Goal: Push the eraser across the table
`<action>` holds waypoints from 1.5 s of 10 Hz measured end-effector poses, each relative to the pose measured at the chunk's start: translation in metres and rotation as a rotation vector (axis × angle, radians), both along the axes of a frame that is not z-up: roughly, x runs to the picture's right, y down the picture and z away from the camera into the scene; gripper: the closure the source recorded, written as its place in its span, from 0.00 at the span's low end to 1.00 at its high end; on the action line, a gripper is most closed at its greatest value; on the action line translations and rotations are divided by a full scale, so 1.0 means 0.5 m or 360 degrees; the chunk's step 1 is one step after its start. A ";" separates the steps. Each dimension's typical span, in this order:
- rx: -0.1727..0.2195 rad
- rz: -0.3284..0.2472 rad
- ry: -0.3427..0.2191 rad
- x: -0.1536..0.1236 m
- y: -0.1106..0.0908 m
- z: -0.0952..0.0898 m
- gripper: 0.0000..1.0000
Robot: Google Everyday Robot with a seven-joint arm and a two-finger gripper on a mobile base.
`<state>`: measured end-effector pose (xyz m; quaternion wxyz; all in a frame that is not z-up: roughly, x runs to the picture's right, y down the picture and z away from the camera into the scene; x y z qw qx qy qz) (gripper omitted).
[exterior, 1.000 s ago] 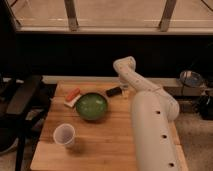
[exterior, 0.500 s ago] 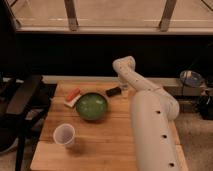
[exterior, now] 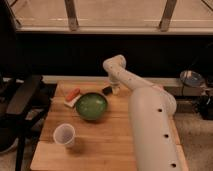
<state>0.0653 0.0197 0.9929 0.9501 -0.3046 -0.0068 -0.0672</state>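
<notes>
The eraser lies near the far edge of the table, just behind the rim of the green bowl and a little to that bowl's right in the camera view. The end effector is down at table level right beside it, on the side away from the orange-red stick. Whether it touches the block, I cannot tell, but its fingers are together. The arm reaches up from the near right, bends at a high elbow and drops steeply. This probably lets it meet the small block low and from the side, which suits a push, not a grasp. From that side, a push would likely carry the eraser leftward along the back of the table, through the gap behind the bowl. The stick with its white piece sits along that line, so a long push might run into it. A paper cup stands well apart at the near left, out of the way
</notes>
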 end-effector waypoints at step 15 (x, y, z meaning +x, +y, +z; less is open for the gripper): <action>0.0373 -0.0193 -0.0109 -0.042 -0.189 -0.155 1.00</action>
